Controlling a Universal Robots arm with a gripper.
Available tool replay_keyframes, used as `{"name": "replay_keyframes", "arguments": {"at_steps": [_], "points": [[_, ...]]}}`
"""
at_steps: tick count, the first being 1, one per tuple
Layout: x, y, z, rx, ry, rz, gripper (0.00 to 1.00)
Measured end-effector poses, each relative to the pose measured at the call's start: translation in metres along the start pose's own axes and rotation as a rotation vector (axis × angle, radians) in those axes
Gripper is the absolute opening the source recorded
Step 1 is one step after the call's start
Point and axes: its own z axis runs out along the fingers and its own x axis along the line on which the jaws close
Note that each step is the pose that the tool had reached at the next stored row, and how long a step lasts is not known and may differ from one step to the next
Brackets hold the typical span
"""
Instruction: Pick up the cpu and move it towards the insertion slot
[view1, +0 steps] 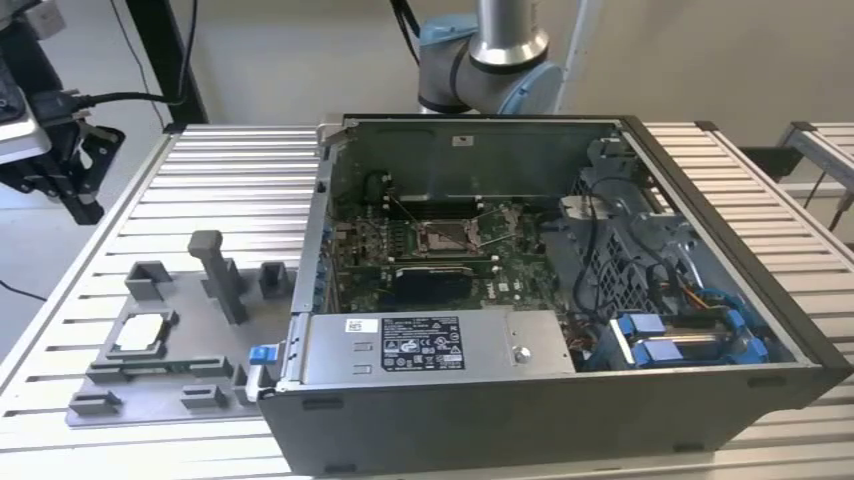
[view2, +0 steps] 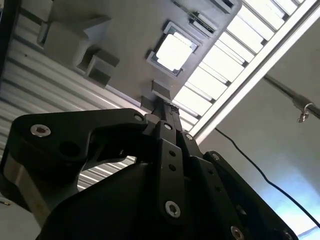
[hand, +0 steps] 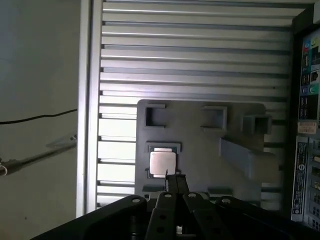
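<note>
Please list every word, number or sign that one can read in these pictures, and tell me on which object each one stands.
No text can be quoted.
black label on the silver metal box in the computer case: print too small to read.
white sticker beside it: too small to read.
strip labels on the case's outer panel: too small to read.
cpu: no marking legible on its top.

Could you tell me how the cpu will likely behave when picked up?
The cpu looks thin and flat, so probably stiff and light, unlikely to roll. Its shiny metal top may be slippery. It seems to sit in a recess of the grey tray, so a sideways push would likely jam it.
</note>
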Motion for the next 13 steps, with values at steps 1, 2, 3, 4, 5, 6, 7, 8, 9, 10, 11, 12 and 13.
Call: {"name": "replay_keyframes", "arguments": {"at_steps": [1, 2, 3, 4, 5, 6, 7, 8, 9, 10, 11, 12, 13], "points": [[0.0001, 0.0, 0.0, 0.0, 0.0, 0.0, 0.0], [0.0006, 0.0, 0.0001, 0.0, 0.0, 0.0, 0.0], [0.0009, 0.0001, 0.0002, -0.0001, -0.0001, 0.0, 0.0], [0.0013, 0.0002, 0.0004, -0.0001, -0.0002, 0.0, 0.0], [0.0017, 0.0004, 0.0005, 0.0001, 0.0, 0.0, 0.0], [0.0021, 0.0008, 0.0007, 0.0003, 0.0, 0.0, 0.0], [0.0024, 0.0015, 0.0009, 0.0007, 0.0001, 0.0, 0.0], [0.0028, 0.0023, 0.0012, 0.001, 0.0, 0.0, 0.0], [0.0032, 0.0028, 0.0015, 0.0012, -0.0002, 0.0, 0.0], [0.0034, 0.0032, 0.0017, 0.0017, -0.0001, 0.0, 0.0], [0.0034, 0.0038, 0.0018, 0.0029, 0.0001, 0.0, 0.0], [0.0035, 0.0043, 0.002, 0.0039, 0.0, 0.0, 0.0], [0.0037, 0.0045, 0.0022, 0.0047, 0.0, 0.0, 0.0]]}}
